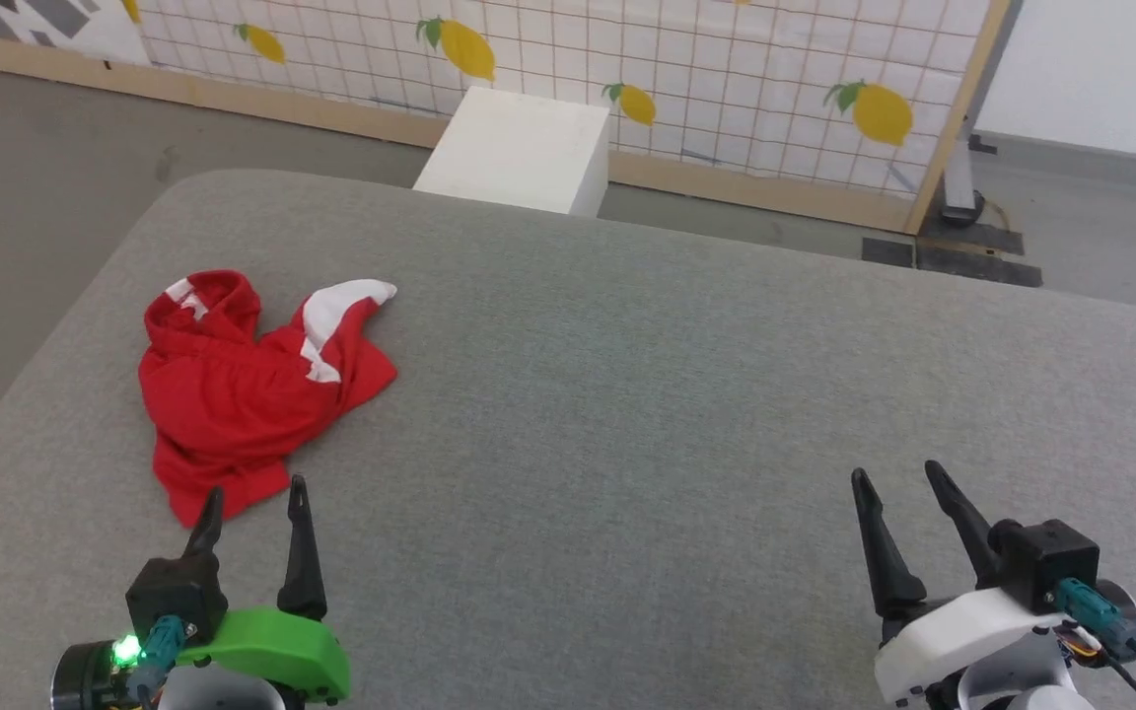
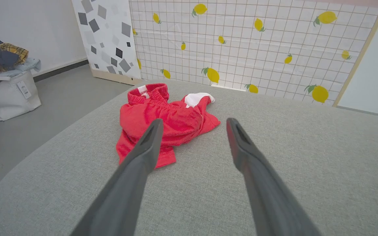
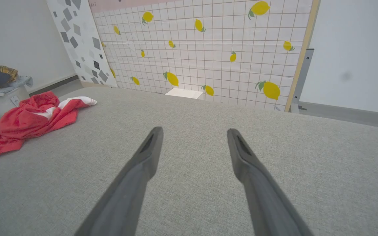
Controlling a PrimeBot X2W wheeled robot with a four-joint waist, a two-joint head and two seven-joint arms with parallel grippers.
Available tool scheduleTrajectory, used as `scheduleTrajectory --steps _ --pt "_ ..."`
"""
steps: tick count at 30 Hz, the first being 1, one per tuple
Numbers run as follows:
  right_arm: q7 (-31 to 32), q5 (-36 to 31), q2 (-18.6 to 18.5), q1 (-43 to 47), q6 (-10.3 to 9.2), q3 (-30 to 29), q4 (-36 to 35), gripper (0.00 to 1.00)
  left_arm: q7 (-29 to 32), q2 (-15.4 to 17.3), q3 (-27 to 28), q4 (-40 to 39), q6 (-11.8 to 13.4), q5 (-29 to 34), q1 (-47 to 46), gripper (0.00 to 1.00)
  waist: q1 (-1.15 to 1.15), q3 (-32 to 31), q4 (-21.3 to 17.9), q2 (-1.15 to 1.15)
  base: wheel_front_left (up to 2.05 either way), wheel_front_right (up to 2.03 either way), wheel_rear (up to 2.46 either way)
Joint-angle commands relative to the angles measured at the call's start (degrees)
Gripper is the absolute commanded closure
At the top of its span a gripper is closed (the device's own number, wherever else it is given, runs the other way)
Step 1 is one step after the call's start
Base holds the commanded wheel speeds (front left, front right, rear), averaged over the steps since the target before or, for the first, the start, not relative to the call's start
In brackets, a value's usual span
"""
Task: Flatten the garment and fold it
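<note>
My left claw (image 1: 256,485) sits nearest, low on my left, its two long dark fingers spread apart and holding nothing. One fingertip overlaps the near hem of the shorts (image 1: 233,394) in the head view. My right claw (image 1: 895,469) is well apart on my right, also spread and empty, above bare cloth.

Both hover over a table (image 1: 627,394) covered in grey woven fabric, with a rounded corner. The shorts lie crumpled at its left side: thin bright red cloth, bunched elastic waistband at the far end, a white stripe folded upward. A white patch at the waistband is too small to read.

Beyond the table is a plain white box (image 1: 519,148) on a grey floor (image 1: 35,148). Behind it stands a wood-framed screen (image 1: 726,79), a white grid printed with yellow lemons. Far left, a pale bin (image 2: 8,95) holds piled clothes; its tag is unreadable.
</note>
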Motion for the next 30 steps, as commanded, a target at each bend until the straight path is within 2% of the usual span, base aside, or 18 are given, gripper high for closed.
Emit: scheduleTrajectory --steps 1,30 --pt "-0.7 0.6 0.0 1.1 -0.04 0.1 0.5 0.00 -0.7 -0.1 0.2 0.0 0.5 -0.6 1.2 0.00 0.00 -0.1 0.7 0.27 0.00 0.00 0.00" --pt "-4.2 1.2 0.0 1.7 -0.06 1.2 3.7 0.00 -4.1 -0.2 1.2 1.0 1.3 -3.2 2.5 0.00 0.00 0.2 7.5 0.39 0.00 0.00 0.00"
